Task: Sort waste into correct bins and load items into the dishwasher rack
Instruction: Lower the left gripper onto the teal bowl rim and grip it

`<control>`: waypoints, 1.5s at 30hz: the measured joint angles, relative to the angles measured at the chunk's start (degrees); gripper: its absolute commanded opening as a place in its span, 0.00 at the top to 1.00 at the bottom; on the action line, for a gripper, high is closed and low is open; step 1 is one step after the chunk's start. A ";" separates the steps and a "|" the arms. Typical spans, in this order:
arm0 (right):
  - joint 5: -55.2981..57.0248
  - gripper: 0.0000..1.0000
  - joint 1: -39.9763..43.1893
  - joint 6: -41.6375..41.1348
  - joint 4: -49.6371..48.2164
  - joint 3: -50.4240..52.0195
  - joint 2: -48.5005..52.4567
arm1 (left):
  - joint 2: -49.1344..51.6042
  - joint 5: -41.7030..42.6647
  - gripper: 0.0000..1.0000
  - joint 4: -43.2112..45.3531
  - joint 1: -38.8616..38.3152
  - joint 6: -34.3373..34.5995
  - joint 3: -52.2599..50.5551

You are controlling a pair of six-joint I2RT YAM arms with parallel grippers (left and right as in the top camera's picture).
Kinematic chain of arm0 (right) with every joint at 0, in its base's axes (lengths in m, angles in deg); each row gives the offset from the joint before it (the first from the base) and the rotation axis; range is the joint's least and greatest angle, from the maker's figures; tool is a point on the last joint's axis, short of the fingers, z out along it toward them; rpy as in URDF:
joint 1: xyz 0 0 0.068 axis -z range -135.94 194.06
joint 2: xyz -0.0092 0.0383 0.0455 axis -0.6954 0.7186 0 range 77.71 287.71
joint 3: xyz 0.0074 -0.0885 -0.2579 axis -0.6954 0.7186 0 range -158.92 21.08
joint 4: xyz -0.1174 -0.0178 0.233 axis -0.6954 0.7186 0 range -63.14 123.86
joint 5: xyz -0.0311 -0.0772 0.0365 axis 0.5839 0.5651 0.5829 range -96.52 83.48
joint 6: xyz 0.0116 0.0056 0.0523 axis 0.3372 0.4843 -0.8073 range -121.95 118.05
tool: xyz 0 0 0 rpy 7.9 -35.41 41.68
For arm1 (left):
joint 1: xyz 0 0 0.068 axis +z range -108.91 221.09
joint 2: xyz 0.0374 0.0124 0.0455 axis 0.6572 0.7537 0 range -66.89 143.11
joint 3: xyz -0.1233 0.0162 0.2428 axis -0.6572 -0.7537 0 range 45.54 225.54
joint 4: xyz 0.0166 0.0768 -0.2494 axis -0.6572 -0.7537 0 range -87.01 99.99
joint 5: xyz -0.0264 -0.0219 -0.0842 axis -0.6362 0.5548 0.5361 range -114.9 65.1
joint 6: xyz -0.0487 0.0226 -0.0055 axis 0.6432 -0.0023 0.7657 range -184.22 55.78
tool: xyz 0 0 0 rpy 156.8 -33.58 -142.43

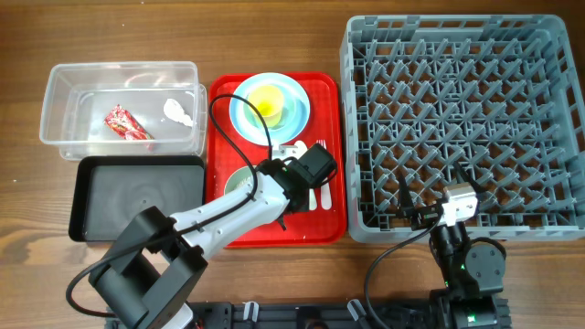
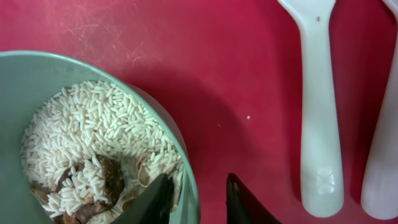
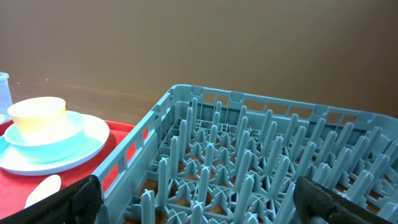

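Left wrist cam first: the left jaws are parted and straddle the rim of the pale green bowl (image 2: 74, 68). One dark finger (image 2: 155, 202) is inside by the food and the other (image 2: 245, 202) is outside over the red tray (image 2: 217, 74). There's a visible gap to the rim, so they're not clamped on anything. The bowl is matte green and holds a heap of white rice grains (image 2: 93, 124) with brownish food bits (image 2: 93, 186) mixed in near the jaws.

Just to the right, flat on the tray, lie two white plastic handles (image 2: 320, 124), the spoon and the fork, but I can't tell which is which from here.

On the overhead, the left arm covers most of the bowl, which sits at the near side of the tray. At the far end of the tray, the yellow cup (image 1: 267, 103) sits in the small light-blue bowl (image 1: 245, 114) on the large light-blue plate (image 1: 300, 91).

Left of the tray, the clear tub (image 1: 64, 91) holds the red wrapper (image 1: 126, 123) and the white tissue scrap (image 1: 178, 111). The black tray (image 1: 137, 196) is just in front of it on the tabletop (image 1: 27, 274).

The right jaws are spread wide, gripping nothing, over the near-left part of the grey dishwasher rack (image 1: 466, 119).
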 measured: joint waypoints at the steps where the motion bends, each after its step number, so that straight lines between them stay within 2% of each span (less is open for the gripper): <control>1: 0.00 0.00 0.00 0.02 0.00 0.00 0.00 | 0.00 -0.07 0.79 0.02 0.00 0.00 0.00; 6: 0.00 0.00 0.00 0.02 0.00 0.00 0.00 | 0.00 -0.39 0.80 0.00 0.00 0.02 0.00; 9: 0.00 0.00 0.00 0.02 0.00 0.00 0.00 | 0.00 -0.42 0.86 0.02 0.00 0.02 0.00; 17: 0.00 0.00 0.00 0.02 0.00 0.00 0.00 | -0.02 -0.96 0.80 0.02 0.00 0.02 0.00; 45: 0.00 0.00 0.00 0.02 0.00 0.00 0.00 | -2.23 -2.73 0.77 -0.09 0.00 0.00 0.00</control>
